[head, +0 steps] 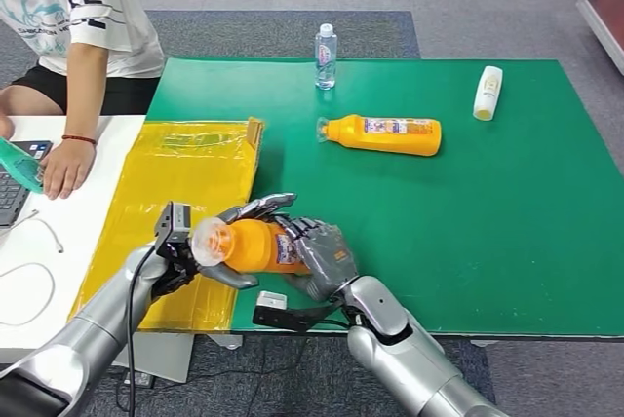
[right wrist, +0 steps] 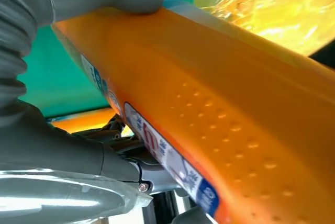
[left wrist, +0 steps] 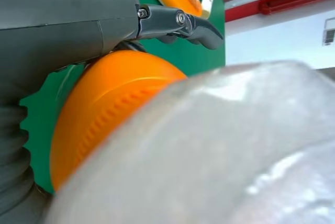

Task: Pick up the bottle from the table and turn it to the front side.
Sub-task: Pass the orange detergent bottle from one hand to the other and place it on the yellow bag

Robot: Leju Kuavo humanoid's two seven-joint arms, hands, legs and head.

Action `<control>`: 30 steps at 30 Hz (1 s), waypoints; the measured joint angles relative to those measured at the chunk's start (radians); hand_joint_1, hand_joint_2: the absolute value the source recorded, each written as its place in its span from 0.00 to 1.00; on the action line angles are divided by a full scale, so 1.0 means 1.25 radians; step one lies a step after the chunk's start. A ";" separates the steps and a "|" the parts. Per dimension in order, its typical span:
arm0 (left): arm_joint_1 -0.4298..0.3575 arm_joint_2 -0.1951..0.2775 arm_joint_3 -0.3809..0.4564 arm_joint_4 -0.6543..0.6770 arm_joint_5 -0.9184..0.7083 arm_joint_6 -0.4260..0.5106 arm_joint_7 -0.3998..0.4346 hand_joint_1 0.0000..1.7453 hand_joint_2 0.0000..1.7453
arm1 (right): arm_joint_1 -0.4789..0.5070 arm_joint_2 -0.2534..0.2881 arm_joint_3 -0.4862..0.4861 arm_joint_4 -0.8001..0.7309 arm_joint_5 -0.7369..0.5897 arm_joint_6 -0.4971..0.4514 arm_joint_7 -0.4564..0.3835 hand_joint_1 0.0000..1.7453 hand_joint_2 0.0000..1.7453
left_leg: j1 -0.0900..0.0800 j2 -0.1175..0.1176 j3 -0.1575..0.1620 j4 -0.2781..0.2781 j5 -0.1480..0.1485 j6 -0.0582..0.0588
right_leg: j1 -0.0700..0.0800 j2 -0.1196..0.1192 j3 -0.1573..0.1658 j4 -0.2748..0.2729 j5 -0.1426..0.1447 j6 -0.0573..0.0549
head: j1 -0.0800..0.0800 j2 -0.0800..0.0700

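An orange bottle [head: 253,245] was held on its side above the near edge of the desk [head: 515,242], its clear cap end [head: 208,240] pointing toward the left robot hand [head: 175,263]. The right robot hand [head: 324,256] was wrapped around the body of the bottle, fingers curled over the top and thumb beneath. The left robot hand was open about the cap end, dark fingers beneath it.

A label with blue and red print was seen on the bottle between the right fingers in the head view; its writing could not be read. In the right wrist view the same label [right wrist: 169,164] was seen along the underside of the bottle [right wrist: 237,109], with blue snowflake-like marks and red letters too blurred to read, together with rows of small dimples on the orange side. In the left wrist view the ribbed orange shoulder [left wrist: 107,109] and the blurred clear cap [left wrist: 221,150] were shown close up.

Beyond the right robot hand, well apart, a second orange bottle [head: 382,134] lay flat, its label unreadable. Farther off a water bottle [head: 325,56] stood upright, and a white bottle [head: 487,93] lay far to the right. A yellow sheet [head: 184,173] lay beside the left robot hand. A person [head: 81,37] sat beyond it; "CE" was legible on the shirt.
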 joint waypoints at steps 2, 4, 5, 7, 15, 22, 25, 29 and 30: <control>-0.005 0.000 -0.005 0.007 0.003 0.002 0.002 0.00 1.00 | -0.006 0.005 -0.004 0.016 -0.006 0.001 -0.006 1.00 1.00 | 0.000 0.000 0.000 0.000 0.000 0.000 | 0.000 0.000 0.000 0.000 0.000 0.000 | 0.000 0.000; -0.007 0.000 -0.008 0.011 0.008 0.002 0.004 0.00 1.00 | -0.008 0.009 -0.012 0.025 -0.024 0.005 -0.022 1.00 1.00 | 0.000 0.000 0.000 0.000 0.000 0.000 | 0.000 0.000 0.000 0.000 0.001 0.000 | 0.000 0.000; -0.008 0.000 -0.009 0.012 0.012 0.002 0.005 0.00 1.00 | -0.008 0.010 -0.016 0.029 -0.033 0.008 -0.031 1.00 1.00 | 0.000 0.000 0.000 0.000 0.000 0.000 | 0.000 0.000 0.000 0.000 0.001 0.000 | 0.000 0.000; -0.008 0.000 -0.011 0.013 0.016 0.002 0.007 0.00 1.00 | -0.008 0.012 -0.024 0.032 -0.048 0.014 -0.045 1.00 1.00 | 0.000 0.000 0.000 0.000 0.000 0.000 | 0.000 0.000 -0.001 0.000 0.001 0.000 | 0.000 0.000; 0.006 0.007 -0.012 0.013 0.024 -0.001 0.007 1.00 1.00 | 0.008 0.014 -0.052 0.005 -0.128 0.071 -0.090 1.00 1.00 | 0.000 0.000 -0.001 0.000 0.001 0.000 | 0.000 0.000 -0.001 0.000 0.001 0.000 | 0.000 0.000; 0.013 0.010 -0.011 0.012 0.029 -0.003 0.006 1.00 1.00 | 0.040 0.012 -0.084 -0.038 -0.211 0.132 -0.120 1.00 1.00 | 0.000 0.000 -0.001 0.000 0.001 0.000 | 0.000 0.000 -0.001 0.000 0.001 0.000 | 0.000 0.000; 0.015 0.011 -0.011 0.010 0.032 -0.004 0.005 1.00 1.00 | 0.049 0.012 -0.095 -0.052 -0.234 0.146 -0.129 1.00 1.00 | 0.000 0.000 -0.001 0.000 0.001 0.000 | 0.000 0.000 -0.001 0.000 0.001 0.000 | 0.000 0.000; 0.016 0.010 -0.010 0.008 0.032 -0.003 0.004 1.00 1.00 | 0.060 0.010 -0.106 -0.068 -0.250 0.155 -0.133 0.79 1.00 | 0.000 0.000 -0.001 0.000 0.001 0.000 | 0.000 0.000 -0.001 0.000 0.001 0.000 | 0.000 0.000; 0.017 0.010 -0.010 0.007 0.031 -0.003 0.004 1.00 1.00 | 0.062 0.010 -0.109 -0.072 -0.255 0.158 -0.134 0.56 1.00 | 0.000 0.000 -0.001 0.000 0.001 0.000 | 0.000 0.000 -0.001 0.000 0.001 0.000 | 0.000 0.000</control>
